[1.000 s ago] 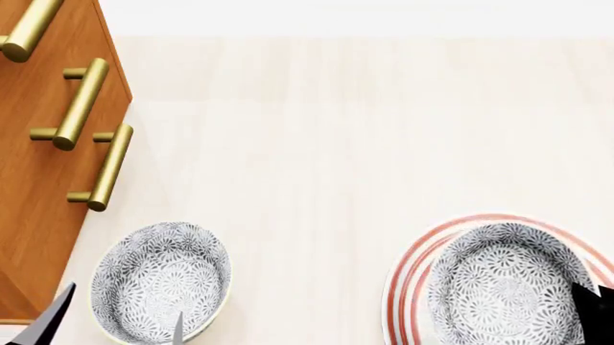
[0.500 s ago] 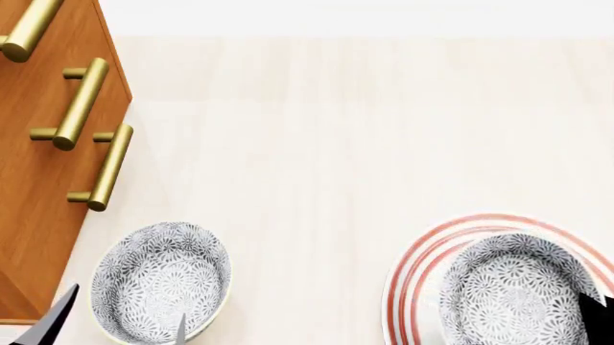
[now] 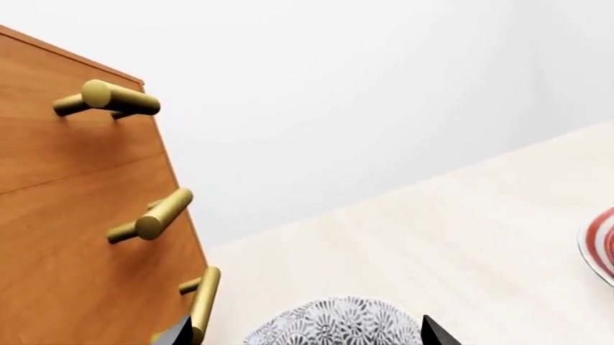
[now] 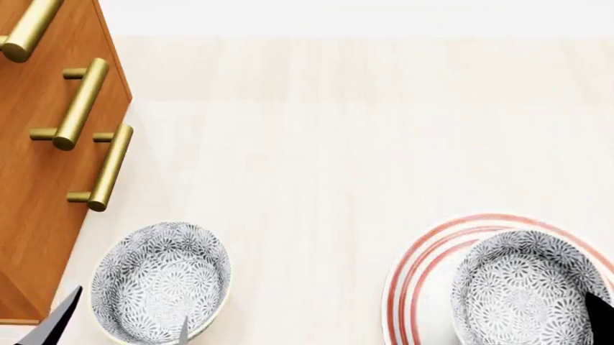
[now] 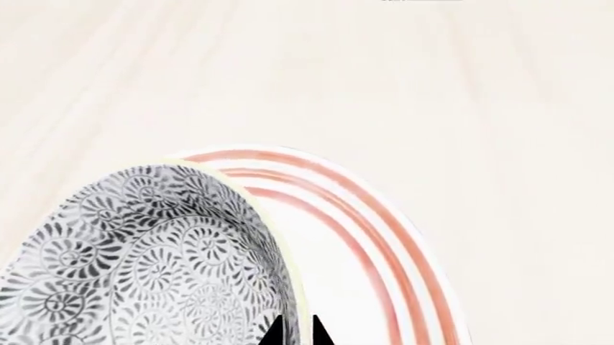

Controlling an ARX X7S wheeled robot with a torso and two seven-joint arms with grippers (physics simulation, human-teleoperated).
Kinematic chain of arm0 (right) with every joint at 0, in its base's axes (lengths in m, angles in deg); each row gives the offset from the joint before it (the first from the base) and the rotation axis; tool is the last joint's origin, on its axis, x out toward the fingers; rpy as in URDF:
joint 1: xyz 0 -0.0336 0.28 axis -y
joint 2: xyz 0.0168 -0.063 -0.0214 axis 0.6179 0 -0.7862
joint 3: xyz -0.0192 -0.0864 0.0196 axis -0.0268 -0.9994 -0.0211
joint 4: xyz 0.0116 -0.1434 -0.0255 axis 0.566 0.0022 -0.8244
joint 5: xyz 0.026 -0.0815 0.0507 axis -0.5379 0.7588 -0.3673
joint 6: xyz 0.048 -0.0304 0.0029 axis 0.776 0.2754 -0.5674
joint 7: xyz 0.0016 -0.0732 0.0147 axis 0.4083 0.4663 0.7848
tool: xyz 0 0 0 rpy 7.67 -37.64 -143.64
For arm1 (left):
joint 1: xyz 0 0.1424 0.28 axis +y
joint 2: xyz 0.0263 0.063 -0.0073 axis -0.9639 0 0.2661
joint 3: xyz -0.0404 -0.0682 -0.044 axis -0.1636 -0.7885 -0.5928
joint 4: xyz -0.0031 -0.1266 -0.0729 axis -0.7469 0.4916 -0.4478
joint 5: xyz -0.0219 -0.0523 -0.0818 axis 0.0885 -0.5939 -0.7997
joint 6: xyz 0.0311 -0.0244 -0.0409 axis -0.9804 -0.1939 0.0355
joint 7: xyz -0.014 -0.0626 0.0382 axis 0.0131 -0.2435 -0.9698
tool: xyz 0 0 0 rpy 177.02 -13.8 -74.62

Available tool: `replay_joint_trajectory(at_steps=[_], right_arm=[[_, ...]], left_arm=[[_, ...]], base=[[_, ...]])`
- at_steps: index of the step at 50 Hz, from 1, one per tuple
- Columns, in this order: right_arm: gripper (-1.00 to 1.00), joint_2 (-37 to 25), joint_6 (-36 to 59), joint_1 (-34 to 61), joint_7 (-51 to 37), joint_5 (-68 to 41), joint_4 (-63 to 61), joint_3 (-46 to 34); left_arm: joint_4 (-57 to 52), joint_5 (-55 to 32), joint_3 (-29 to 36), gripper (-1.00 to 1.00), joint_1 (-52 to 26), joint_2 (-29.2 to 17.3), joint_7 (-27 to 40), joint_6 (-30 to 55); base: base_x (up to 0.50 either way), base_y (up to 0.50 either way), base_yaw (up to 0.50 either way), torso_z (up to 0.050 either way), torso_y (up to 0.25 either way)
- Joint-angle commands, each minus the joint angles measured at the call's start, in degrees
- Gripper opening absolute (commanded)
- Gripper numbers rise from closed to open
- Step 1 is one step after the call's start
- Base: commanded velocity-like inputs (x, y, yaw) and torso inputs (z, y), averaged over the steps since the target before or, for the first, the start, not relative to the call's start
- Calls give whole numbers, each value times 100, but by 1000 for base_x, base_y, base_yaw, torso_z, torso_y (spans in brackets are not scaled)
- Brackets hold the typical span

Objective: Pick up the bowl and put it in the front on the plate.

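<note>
- Bowl (image 4: 530, 287) with the grey-blue floral pattern sits over the right part of the plate (image 4: 415, 284) in the head view, near the lower right corner of that view.
- Right gripper (image 5: 295, 330) is clamped on the bowl's rim: the right wrist view shows two dark fingertips (image 5: 273, 334) pinching the cream edge of the bowl (image 5: 144, 259), one inside the wall and one outside.
- From the head, that gripper (image 4: 602, 316) appears only as a dark wedge at the frame's edge, lying against the bowl's right side.
- Whether the bowl's base touches the plate cannot be told; in the right wrist view the bowl looks tilted, with the plate (image 5: 384, 237) and its three red rings spread behind it.
- Left gripper (image 4: 115, 323) hangs at the lower left of the head view, its two dark finger tips apart, straddling the near wall of a second floral bowl (image 4: 161, 277).
- The left wrist view shows the same spread: two dark tips at the frame's bottom with the second bowl (image 3: 331, 327) between them, nothing gripped.
- The left wrist view shows the white wall (image 3: 364, 93) behind the light wooden counter (image 4: 336, 144).
- Both bowls are empty inside.
- A wooden cabinet (image 4: 39, 180) with brass bar handles (image 4: 82, 104) stands left of the second bowl.
</note>
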Motion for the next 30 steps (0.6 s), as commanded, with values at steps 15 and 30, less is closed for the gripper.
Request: replay_joint_trajectory(at_steps=[15, 30], right_arm=[[100, -195, 648, 1060, -71, -73, -409, 294], [100, -343, 1029, 1761, -200, 16, -138, 396]], left_arm=[[-12, 43, -63, 100, 57, 72, -130, -308], [-82, -14, -41, 100, 63, 51, -141, -255]], base=[[0, 0, 0, 0, 0], [0, 0, 0, 0, 0]])
